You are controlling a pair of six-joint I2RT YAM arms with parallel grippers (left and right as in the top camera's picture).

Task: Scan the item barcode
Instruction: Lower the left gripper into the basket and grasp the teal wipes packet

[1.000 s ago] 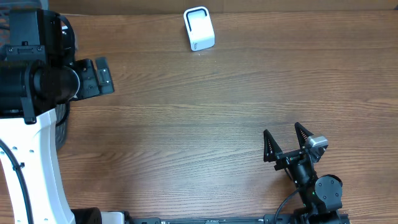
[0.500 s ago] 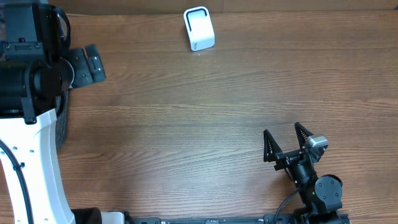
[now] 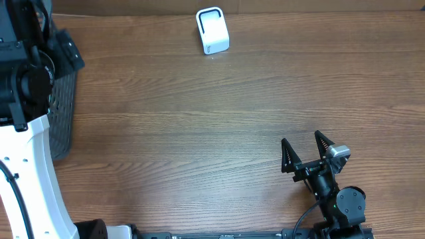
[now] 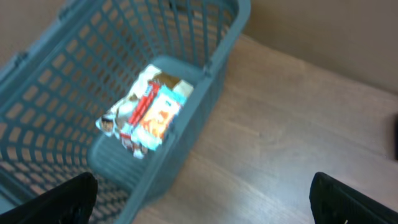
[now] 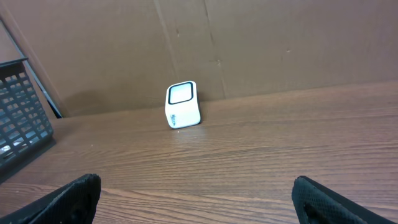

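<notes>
A crinkled packet (image 4: 146,112) printed in white, red and orange lies on the floor of a grey-blue mesh basket (image 4: 211,62); it is blurred and no barcode can be made out. My left gripper (image 4: 202,202) hangs open above the basket's near corner, well above the packet and holding nothing. In the overhead view that gripper (image 3: 68,53) sits over the basket (image 3: 63,113) at the table's left edge. The white scanner box (image 3: 212,30) stands at the far edge. My right gripper (image 3: 302,149) rests open and empty near the front right, facing the scanner (image 5: 183,104).
Brown cardboard walls (image 5: 261,43) close off the back of the wooden table (image 3: 199,133). The basket's side (image 5: 18,118) shows at the left of the right wrist view. The left arm's white base (image 3: 33,179) stands at the front left.
The left arm has swung left and back, carrying its open gripper from over the bare table to over the basket. The right arm has not moved.
</notes>
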